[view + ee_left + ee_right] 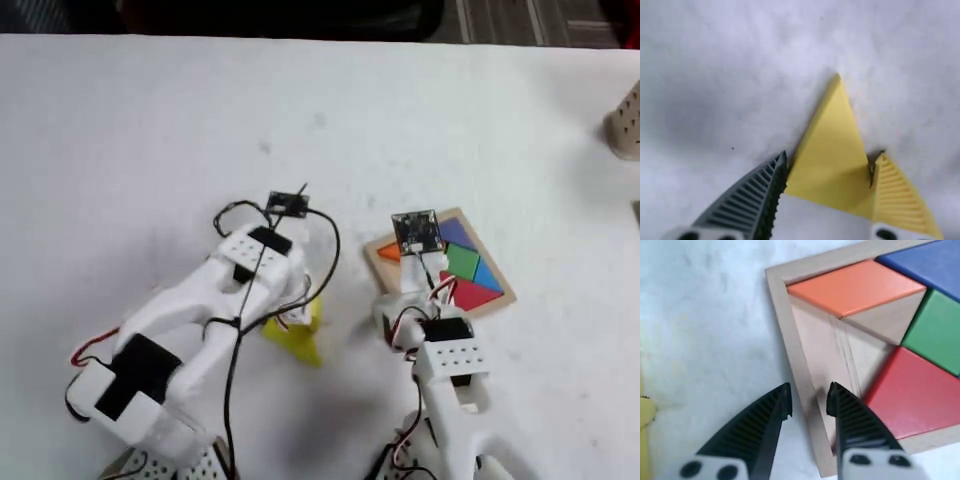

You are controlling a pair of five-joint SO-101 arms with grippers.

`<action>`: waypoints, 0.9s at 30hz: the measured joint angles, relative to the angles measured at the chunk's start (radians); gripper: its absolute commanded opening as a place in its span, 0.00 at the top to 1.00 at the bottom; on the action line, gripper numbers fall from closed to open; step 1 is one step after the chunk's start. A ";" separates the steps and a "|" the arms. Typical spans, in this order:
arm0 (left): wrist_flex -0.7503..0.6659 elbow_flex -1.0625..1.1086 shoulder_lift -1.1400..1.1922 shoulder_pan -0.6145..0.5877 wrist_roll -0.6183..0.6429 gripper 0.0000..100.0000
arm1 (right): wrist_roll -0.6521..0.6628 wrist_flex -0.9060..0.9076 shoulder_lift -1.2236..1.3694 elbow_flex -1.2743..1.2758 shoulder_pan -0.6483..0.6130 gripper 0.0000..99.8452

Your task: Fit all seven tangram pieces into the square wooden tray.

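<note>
The yellow triangle (832, 135) stands tilted off the white table, with my left gripper (831, 159) shut on its wide end, a grey finger on one side and a yellow one on the other. From above, this yellow triangle (295, 338) hangs under the left gripper (295, 318), left of the square wooden tray (372, 252). The tray (790, 340) holds an orange piece (855, 287), a blue one (925, 262), a green square (937, 330) and a red triangle (915, 395). Bare wood (830, 350) shows beside the orange piece. My right gripper (809, 389) is narrowly open, astride the tray's rim.
A beige perforated object (625, 125) stands at the table's right edge. Both arms' bodies and cables crowd the near side of the table. The far half of the white table (300, 100) is open surface.
</note>
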 measured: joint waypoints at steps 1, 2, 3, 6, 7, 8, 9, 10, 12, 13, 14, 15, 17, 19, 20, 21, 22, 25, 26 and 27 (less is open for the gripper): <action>0.000 0.000 0.000 0.000 0.000 0.72 | 0.000 0.000 0.000 0.000 0.000 0.88; 0.000 0.000 0.000 0.000 0.000 0.72 | 0.000 0.000 0.000 0.000 0.000 0.88; 0.000 0.000 0.000 0.000 0.000 0.72 | 0.000 0.000 0.000 0.000 0.000 0.88; 0.015 0.000 0.000 -0.052 -0.002 0.72 | 0.000 0.000 0.000 0.000 0.000 0.88; 0.025 0.000 0.000 -0.081 -0.002 0.72 | 0.002 0.000 0.000 0.000 0.000 0.88; 0.031 0.002 -0.008 -0.109 -0.009 0.72 | 0.012 0.000 0.000 0.000 0.000 0.88; 0.038 0.008 -0.026 -0.133 -0.023 0.72 | 0.020 0.000 0.000 0.000 0.000 0.88; 0.041 0.018 -0.054 -0.152 -0.034 0.72 | 0.023 0.000 0.000 0.000 0.000 0.88; 0.043 0.069 -0.137 -0.160 -0.043 0.72 | 0.026 0.000 0.000 0.000 0.000 0.88; 0.043 0.107 -0.190 -0.155 -0.046 0.72 | 0.029 0.000 0.000 0.000 0.000 0.88; 0.043 0.149 -0.249 -0.155 -0.049 0.72 | 0.029 0.000 0.000 0.000 0.000 0.88; 0.038 0.196 -0.310 -0.155 -0.049 0.72 | 0.031 0.000 0.000 0.000 0.000 0.88; 0.011 0.282 -0.431 -0.155 -0.055 0.72 | 0.031 0.000 0.000 0.000 0.000 0.88; 0.000 0.351 -0.537 -0.158 -0.057 0.72 | 0.034 0.000 0.000 0.000 0.000 0.88; -0.002 0.381 -0.578 -0.164 -0.057 0.72 | 0.034 0.000 0.000 0.000 0.000 0.88; -0.002 0.404 -0.606 -0.169 -0.057 0.73 | 0.034 0.000 0.000 0.000 0.002 0.88; -0.002 0.422 -0.620 -0.173 -0.057 0.73 | 0.034 0.000 0.000 0.000 0.002 0.88; -0.002 0.451 -0.623 -0.169 -0.057 0.83 | 0.034 0.000 0.000 0.000 0.002 0.88; -0.002 0.451 -0.617 -0.163 -0.057 0.89 | 0.034 0.000 0.000 0.000 0.002 0.88; -0.003 0.451 -0.609 -0.158 -0.057 0.96 | 0.034 0.000 0.000 0.000 0.002 0.88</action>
